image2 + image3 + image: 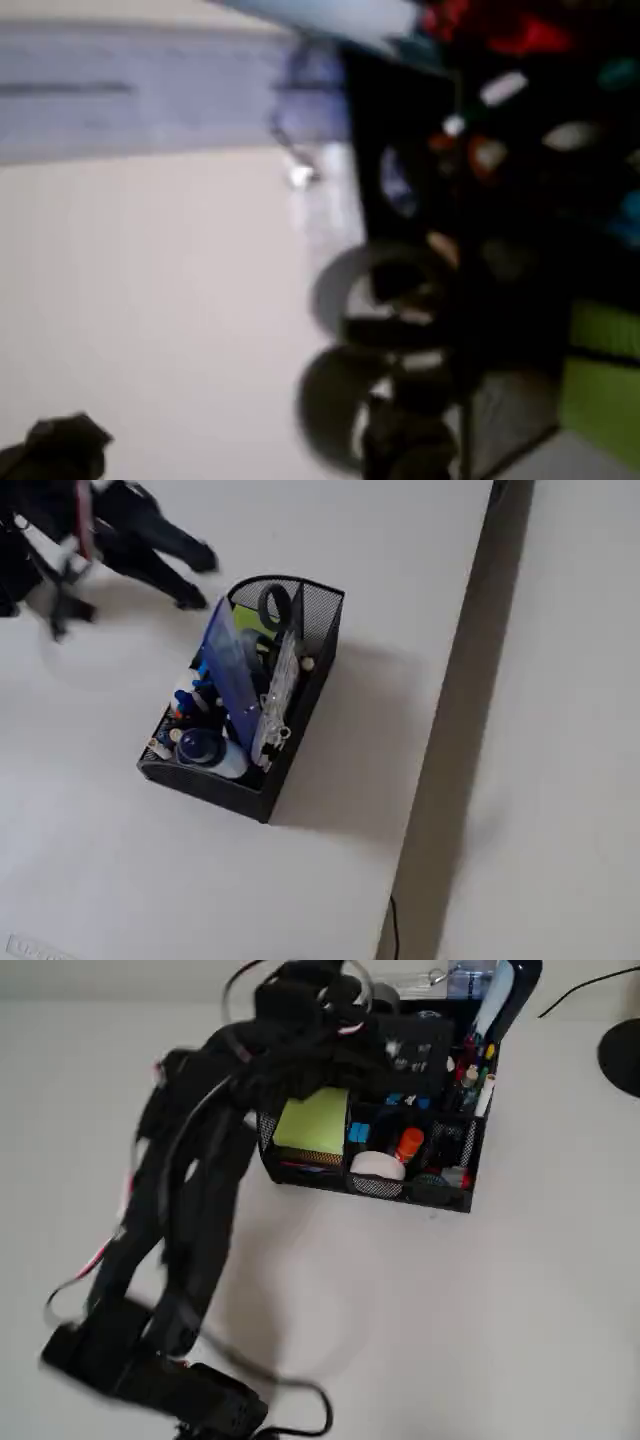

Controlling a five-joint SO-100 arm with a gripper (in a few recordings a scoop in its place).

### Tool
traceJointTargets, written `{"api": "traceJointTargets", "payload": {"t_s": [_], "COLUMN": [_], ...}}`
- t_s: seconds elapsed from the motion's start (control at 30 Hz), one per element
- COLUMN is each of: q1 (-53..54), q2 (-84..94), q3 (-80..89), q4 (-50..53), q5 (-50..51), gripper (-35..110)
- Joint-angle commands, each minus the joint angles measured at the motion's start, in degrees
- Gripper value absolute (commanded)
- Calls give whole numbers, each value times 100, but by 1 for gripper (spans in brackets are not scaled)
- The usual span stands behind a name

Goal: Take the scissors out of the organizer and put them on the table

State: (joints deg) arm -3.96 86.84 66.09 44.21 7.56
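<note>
- Scissors are standing handles-up in the end compartment of the organizer, so you are not yet lifting them
- Your gripper is hovering just beside that end; fingers too blurred to tell
- Table is waiting bare

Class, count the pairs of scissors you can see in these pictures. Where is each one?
1. The scissors stand handles-up in the back compartment of the organizer. Others could be hidden among the pens.
</note>
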Motion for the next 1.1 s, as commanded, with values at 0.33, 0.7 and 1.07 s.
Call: {"api": "traceJointTargets", "payload": {"t_s": [0.33,0.7,1.07], "q1": [-132,-88,26], "q2": [-1468,-1960,-1767], "q3": [-1828,-2232,-2232], "q4": [35,-202,-316], "q5": [185,167,185], "gripper": [34,17,0]}}
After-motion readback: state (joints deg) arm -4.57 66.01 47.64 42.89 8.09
